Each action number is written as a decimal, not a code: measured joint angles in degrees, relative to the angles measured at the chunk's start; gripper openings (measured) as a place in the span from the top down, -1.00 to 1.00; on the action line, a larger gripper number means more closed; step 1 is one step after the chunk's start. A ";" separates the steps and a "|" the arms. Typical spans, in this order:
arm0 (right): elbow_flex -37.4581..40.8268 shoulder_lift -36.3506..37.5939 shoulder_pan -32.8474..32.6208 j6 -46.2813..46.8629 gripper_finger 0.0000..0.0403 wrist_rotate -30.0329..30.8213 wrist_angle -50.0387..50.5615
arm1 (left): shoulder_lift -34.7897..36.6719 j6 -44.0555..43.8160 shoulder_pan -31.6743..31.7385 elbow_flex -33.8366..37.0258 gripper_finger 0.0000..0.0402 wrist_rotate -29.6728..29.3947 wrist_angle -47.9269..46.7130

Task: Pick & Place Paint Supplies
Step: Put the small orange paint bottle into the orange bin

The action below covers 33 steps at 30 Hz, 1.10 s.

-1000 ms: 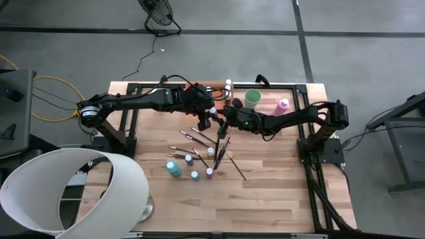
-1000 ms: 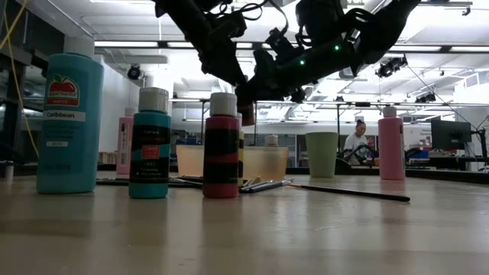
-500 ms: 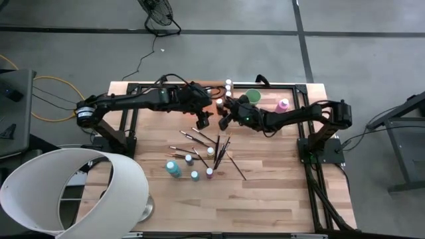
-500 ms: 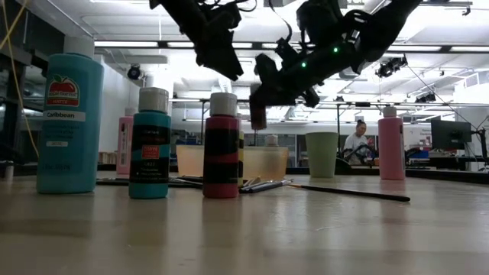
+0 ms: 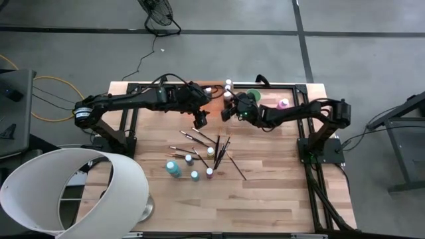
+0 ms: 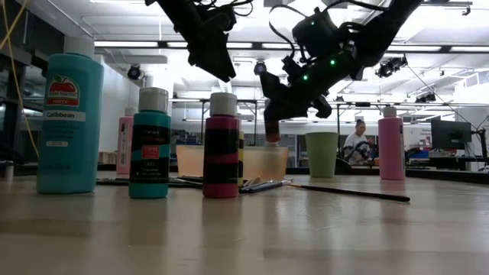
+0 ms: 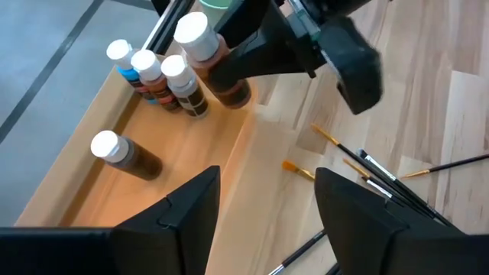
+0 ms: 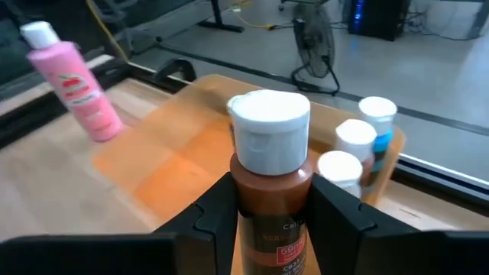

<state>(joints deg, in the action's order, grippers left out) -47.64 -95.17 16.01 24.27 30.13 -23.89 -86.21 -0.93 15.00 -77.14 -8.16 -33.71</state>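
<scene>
1. Brown paint bottle with white cap (image 8: pixel 269 191): held in the right hand (image 8: pixel 267 218), both dark fingers pressed on its body, cap (image 8: pixel 269 131) clear of them. In the high view it sits at upper centre of the frame, over the near edge of the translucent orange rectangular tray (image 7: pixel 179 187).
2. Attitude: in the low view the bottle (image 6: pixel 272 128) hangs above the tray (image 6: pixel 191 162), well off the table (image 6: pixel 252 229), long axis roughly vertical with a slight tilt. Which end is up cannot be told there.
3. Left hand (image 7: pixel 267 206): fingers about half open, holding nothing, raised just left of the right hand in the high view.
4. Tray contents: several white-capped bottles stand clustered at one end (image 7: pixel 162 80); one brown bottle stands upright apart from them.
5. Step in hand, as judged: carrying the brown bottle to the tray. The next move calls for lowering it into a bare patch right beside the cluster, then releasing.
6. Outstanding: thin dark-handled paintbrushes (image 5: pixel 219 147) and small bottles (image 5: pixel 192 166) remain on the table, centre of frame.
</scene>
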 joint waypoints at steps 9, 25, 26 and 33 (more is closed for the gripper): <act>0.07 -3.14 1.34 1.51 0.39 -0.11 -0.54 | -0.04 -0.46 0.00 0.00 -0.01 0.00 0.11; 0.00 -8.33 2.02 3.82 0.37 2.97 -3.33 | -0.09 -0.46 0.00 0.00 -0.01 0.00 -0.37; 0.00 -8.35 2.14 4.00 0.37 3.00 -3.32 | -0.09 -0.46 0.00 0.00 -0.01 0.00 -0.37; -0.02 -8.38 2.37 4.50 0.37 2.49 -0.77 | -0.09 -0.44 0.00 0.00 -0.01 0.00 -0.37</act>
<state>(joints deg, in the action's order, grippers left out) -47.66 -103.55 18.37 28.78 32.62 -24.66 -86.30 -1.37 15.00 -77.14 -8.16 -34.09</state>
